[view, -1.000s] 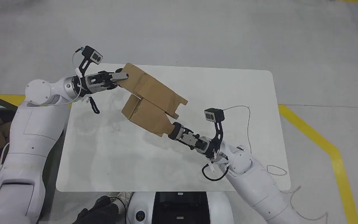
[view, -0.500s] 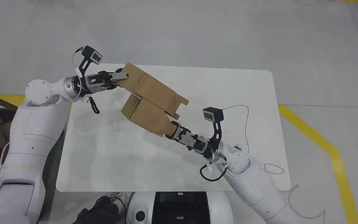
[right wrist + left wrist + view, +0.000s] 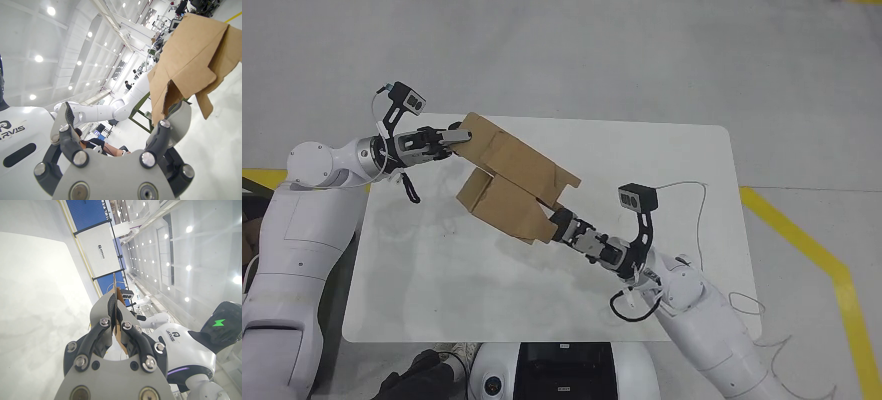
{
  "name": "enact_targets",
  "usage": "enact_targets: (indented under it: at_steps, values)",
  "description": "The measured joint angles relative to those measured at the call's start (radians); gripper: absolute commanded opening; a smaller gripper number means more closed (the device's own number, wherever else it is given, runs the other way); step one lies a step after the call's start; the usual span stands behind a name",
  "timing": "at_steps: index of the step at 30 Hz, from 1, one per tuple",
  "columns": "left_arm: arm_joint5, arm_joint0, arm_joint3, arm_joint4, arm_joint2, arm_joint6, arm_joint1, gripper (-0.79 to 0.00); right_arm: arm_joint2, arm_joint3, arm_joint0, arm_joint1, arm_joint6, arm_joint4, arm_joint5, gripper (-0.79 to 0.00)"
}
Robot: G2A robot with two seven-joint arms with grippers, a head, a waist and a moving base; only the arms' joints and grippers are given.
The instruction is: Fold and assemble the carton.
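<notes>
The carton (image 3: 510, 180) hung over the left half of the table (image 3: 672, 170), apparently lifted off its top, though whether a low corner touched the table could not be told. It was only part-formed. The brown board was creased into two leaning panels with an open seam between them, and several end flaps stood loose and unfolded, as the right wrist view of the carton (image 3: 189, 56) made plain. By my judgement the early folds were made, while squaring the body and tucking and closing the flaps were left to do.

The left pincer (image 3: 455, 136) sat near the table's far left corner, clamped on a thin edge of the carton (image 3: 114, 294). In its own view the left pincer (image 3: 114, 303) had both pads pressed flat against the board. The right pincer (image 3: 554, 226) was over the middle of the table at the carton's lower end. In its own view the right pincer (image 3: 124, 108) was spread wide and gripped nothing, with one finger right beside a ragged flap.

A thin white cable (image 3: 682, 188) arched over the right part of the table, clear of the work. A yellow floor line (image 3: 802, 240) ran beyond the table's right edge. Nothing on the table stood in the way, and the likeliest hindrance was the loose flaps themselves.
</notes>
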Motion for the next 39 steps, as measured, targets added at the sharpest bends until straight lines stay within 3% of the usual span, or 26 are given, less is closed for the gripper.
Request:
enact_targets:
  at_steps: [15, 37, 39]
  values:
    - [0.000, 0.000, 0.000, 0.000, 0.000, 0.000, 0.000, -0.785, -0.037, -0.025, 0.021, -0.013, -0.016, 0.134, -0.012, 0.000]
    - [0.000, 0.000, 0.000, 0.000, 0.000, 0.000, 0.000, -0.785, -0.115, 0.027, 0.039, -0.040, -0.021, 0.174, 0.077, 0.000]
    - [0.000, 0.000, 0.000, 0.000, 0.000, 0.000, 0.000, -0.785, -0.120, 0.034, 0.044, -0.042, -0.022, 0.160, 0.086, -0.215]
